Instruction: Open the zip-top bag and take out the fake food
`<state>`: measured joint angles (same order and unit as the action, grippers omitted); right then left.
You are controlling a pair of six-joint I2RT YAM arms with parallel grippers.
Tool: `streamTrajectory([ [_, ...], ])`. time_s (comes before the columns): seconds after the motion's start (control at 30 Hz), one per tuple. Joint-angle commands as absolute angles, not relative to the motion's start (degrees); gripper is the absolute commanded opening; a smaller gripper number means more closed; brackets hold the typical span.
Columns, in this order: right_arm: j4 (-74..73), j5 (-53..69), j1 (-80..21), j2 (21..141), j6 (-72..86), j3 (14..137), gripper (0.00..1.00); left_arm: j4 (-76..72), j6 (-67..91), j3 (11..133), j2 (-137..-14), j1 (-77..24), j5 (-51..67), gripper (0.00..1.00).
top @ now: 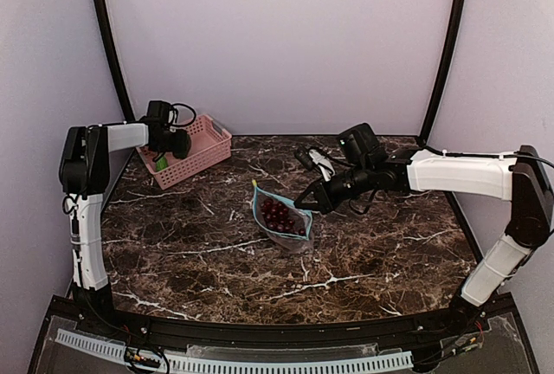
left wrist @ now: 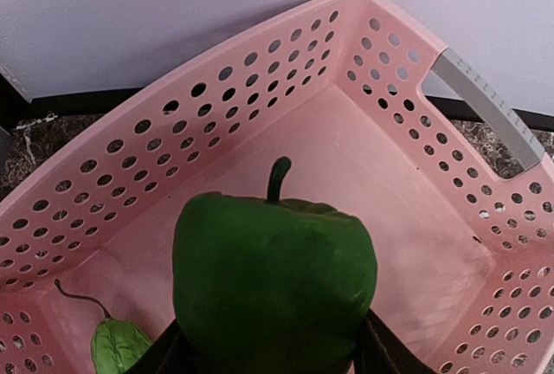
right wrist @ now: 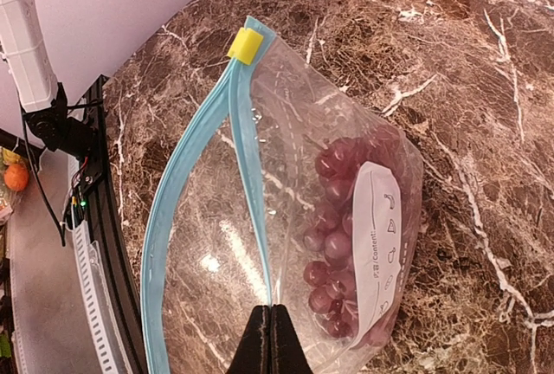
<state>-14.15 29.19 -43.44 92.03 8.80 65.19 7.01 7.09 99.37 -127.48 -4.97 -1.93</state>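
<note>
The zip-top bag (top: 283, 219) lies mid-table with its mouth open; its two teal-blue zip strips (right wrist: 249, 157) stand apart, with a yellow slider (right wrist: 245, 46) at the far end. The dark red-purple grapes (right wrist: 339, 240) are inside the bag, and also show in the top view (top: 277, 215). My right gripper (right wrist: 271, 315) is shut on the bag's back zip strip, at the bag's right edge (top: 305, 203). My left gripper (left wrist: 273, 358) is shut on a bright green pepper (left wrist: 273, 283) and holds it over the pink basket (left wrist: 216, 58).
The pink slotted basket (top: 208, 143) stands at the back left, with a small light-green piece (left wrist: 117, 346) in its corner. The table's front rail and cables (right wrist: 82, 192) run along the left of the right wrist view. Purple walls close the back and sides.
</note>
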Motion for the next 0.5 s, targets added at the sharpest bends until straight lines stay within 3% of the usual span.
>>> streamTrajectory([
  [0.0,-13.75,30.59,-43.15,91.12,7.92,65.96,0.00,11.88,6.76,101.29,-127.46,-4.09,-3.28,0.59],
  [0.23,-12.85,32.25,-43.15,91.22,7.95,66.50,0.00,13.05,6.78,102.67,-125.08,-4.01,-1.23,0.82],
  [0.47,-12.18,34.28,-43.24,91.39,7.91,67.27,0.00,8.45,5.67,96.92,-115.43,-4.74,3.54,0.87],
])
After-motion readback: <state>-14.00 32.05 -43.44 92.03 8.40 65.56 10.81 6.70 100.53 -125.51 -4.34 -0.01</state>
